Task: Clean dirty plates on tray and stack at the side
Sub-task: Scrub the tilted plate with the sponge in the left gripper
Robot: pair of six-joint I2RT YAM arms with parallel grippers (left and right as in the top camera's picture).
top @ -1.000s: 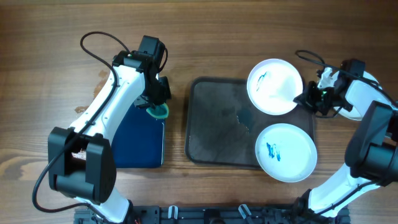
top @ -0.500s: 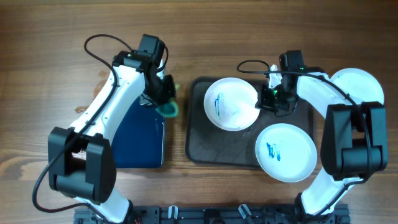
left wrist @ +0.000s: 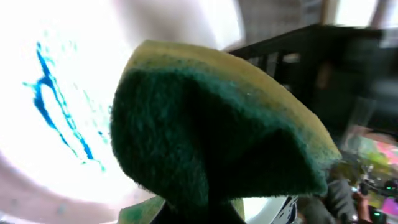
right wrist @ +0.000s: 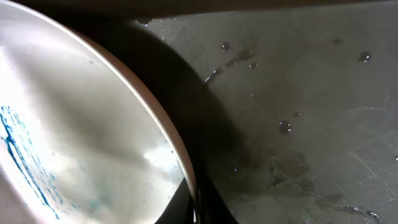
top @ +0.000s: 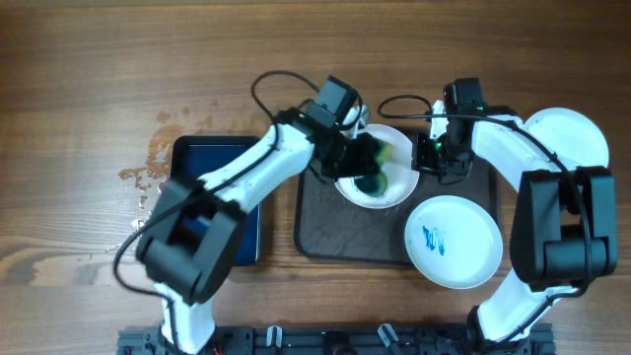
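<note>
The scrubbing step is judged to be in hand: the sponge point(top: 375, 164), green pad outward with a yellow back, is pinched in the closed jaws of the left gripper point(top: 357, 158) and set over the face of the plate point(top: 394, 189). That plate lies at the upper middle of the tray point(top: 330, 232). Its right rim is taken between the jaws of the right gripper point(top: 426, 163), which appear clamped on it, though the fingertips are mostly out of the wrist view. For a good result, the rim should be gripped firmly and held steady while the sponge is pressed flat and drawn across the blue smears point(left wrist: 56, 106), since a light or edge-on stroke would likely skip them. Care should be taken that the plate is not pushed out of the right grip or slid off the wet tray, on which droplets are seen. The plate is round, white and glossy, with thin blue streaks on the left of its face and a faint bluish haze lower down in the right wrist view. A second plate point(top: 454, 242), smeared blue at its middle, overhangs the tray's lower right corner. A third plate point(top: 577, 128) rests on the table at the right, partly hidden by the arm, and no blue is seen on what shows.
</note>
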